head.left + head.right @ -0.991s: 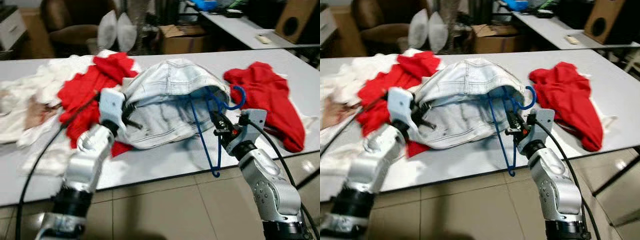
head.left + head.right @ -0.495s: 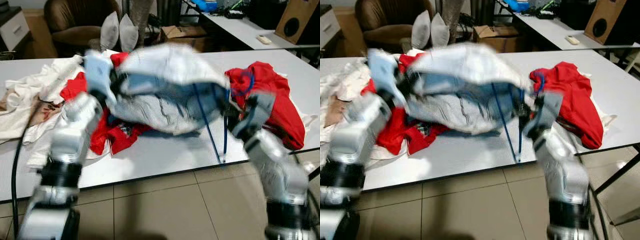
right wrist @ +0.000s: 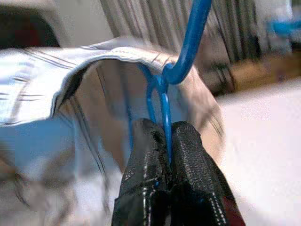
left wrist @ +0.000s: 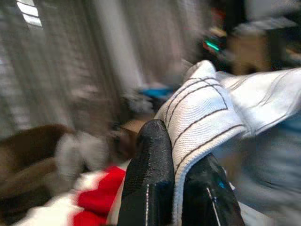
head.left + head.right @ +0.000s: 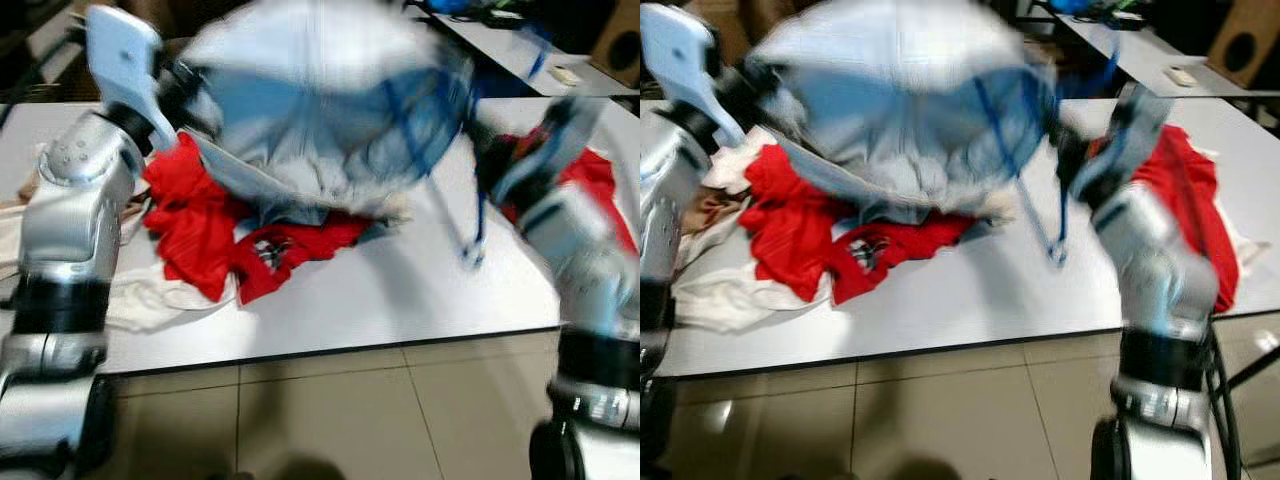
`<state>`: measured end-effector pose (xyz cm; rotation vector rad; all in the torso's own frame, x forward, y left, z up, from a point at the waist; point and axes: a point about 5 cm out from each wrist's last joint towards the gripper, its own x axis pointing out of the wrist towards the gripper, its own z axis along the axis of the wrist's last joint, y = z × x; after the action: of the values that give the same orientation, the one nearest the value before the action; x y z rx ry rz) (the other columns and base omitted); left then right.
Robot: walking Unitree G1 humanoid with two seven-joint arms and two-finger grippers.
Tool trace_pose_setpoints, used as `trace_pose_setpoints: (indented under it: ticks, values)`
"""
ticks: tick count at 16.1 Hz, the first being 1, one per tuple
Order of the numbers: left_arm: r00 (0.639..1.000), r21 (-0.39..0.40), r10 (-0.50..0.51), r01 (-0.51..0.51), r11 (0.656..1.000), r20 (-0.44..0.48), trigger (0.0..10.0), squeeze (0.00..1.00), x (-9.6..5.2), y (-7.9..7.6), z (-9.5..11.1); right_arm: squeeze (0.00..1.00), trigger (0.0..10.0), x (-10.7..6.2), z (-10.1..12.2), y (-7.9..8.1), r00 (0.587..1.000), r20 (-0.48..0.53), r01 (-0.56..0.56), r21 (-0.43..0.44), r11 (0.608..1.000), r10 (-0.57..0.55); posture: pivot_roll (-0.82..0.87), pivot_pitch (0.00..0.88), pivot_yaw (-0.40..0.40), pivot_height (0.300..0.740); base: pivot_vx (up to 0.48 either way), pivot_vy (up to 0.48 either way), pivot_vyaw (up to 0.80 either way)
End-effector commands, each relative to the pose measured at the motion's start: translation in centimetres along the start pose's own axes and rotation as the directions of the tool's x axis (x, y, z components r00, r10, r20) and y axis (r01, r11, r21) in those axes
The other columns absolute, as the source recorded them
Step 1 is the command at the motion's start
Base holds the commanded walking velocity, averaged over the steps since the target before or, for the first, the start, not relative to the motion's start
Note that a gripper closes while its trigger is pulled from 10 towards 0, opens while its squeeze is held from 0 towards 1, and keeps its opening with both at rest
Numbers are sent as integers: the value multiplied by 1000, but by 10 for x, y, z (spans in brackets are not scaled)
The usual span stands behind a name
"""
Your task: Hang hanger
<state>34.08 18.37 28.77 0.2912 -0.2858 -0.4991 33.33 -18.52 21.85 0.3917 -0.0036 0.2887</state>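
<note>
Both arms hold the load up above the desk [image 5: 400,300]: the left gripper [image 4: 181,160] has its jaws clenched on the pale jeans [image 5: 320,110] at the hem, and the right gripper [image 3: 162,155] has its jaws clenched on the blue hanger [image 3: 186,52] just below its hook, the frame threaded inside the jeans. The jeans could slide off the hanger if the arms pull unevenly, or snag the red clothes [image 5: 215,235] heaped below. A cardboard box is in sight behind the desk.

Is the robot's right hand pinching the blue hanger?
Yes. The right wrist view shows the right gripper shut on the blue hanger, its wire running down between the two black fingers.
</note>
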Motion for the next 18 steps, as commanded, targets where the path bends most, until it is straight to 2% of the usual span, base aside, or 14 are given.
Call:
trace_pose_setpoints:
  ticks: [1, 2, 5, 6, 7, 8, 11, 13, 14, 15, 18]
  values:
    - [993, -32, -113, 111, 993, -46, 4431, 0, 3, -26, -11, 0, 10000, -3, -19, -4, 994, -94, 58, 6, 998, -57, -64, 0, -37, 740, 0, 0, 0]
    - [989, -89, -102, 93, 992, -107, 3804, 0, 5, -43, -30, 0, 10000, -9, -36, -2, 989, -133, 75, 50, 996, -68, -66, 0, -30, 740, 0, 0, 0]
    - [986, -144, -93, 73, 987, -136, 2000, 0, 9, -58, -42, 0, 10000, -18, -48, 0, 988, -133, 92, 121, 988, -76, -69, 0, -16, 740, 0, 0, 0]
    - [987, -140, -73, 53, 989, -144, 1765, 0, 9, -56, -43, 0, 10000, -22, -51, 0, 987, -136, 107, 155, 982, -86, -70, 0, -3, 740, 0, 0, 0]
    - [989, -121, -29, 12, 993, -144, 588, 0, 10, -48, -42, 0, 10000, -29, -56, 1, 984, -156, 120, 213, 970, -87, -72, 0, 3, 740, 0, 0, 0]
    - [990, -115, -12, -5, 993, -143, 78, 0, 10, -45, -41, 0, 10000, -33, -60, 3, 981, -171, 126, 238, 963, -86, -73, 0, 8, 740, 0, 0, 0]
    - [994, -113, 25, -37, 993, -104, 314, 0, 14, -39, -34, 0, 10000, -43, -72, 5, 971, -218, 149, 256, 955, -93, -76, 0, 14, 740, 0, 0, 0]
    - [998, -143, 65, -67, 987, -23, 471, 0, 21, -32, -18, 0, 10000, -52, -82, 10, 960, -265, 164, 262, 951, -93, -76, 0, 15, 740, 0, 0, 0]
    - [998, -149, 66, -67, 987, -12, 471, 0, 22, -31, -16, 0, 10000, -54, -83, 10, 959, -269, 167, 261, 951, -95, -76, 0, 15, 740, 0, 0, 0]
    - [997, -182, 74, -66, 981, 37, 1176, 0, 26, -28, -7, 0, 10000, -57, -87, 10, 952, -292, 166, 220, 961, -97, -74, 0, 12, 740, 0, 0, 0]
    - [994, -211, 82, -66, 975, 71, 1294, 0, 29, -26, -2, 0, 10000, -55, -83, 12, 959, -270, 116, 118, 986, -80, -74, 0, 12, 740, 0, 0, 0]
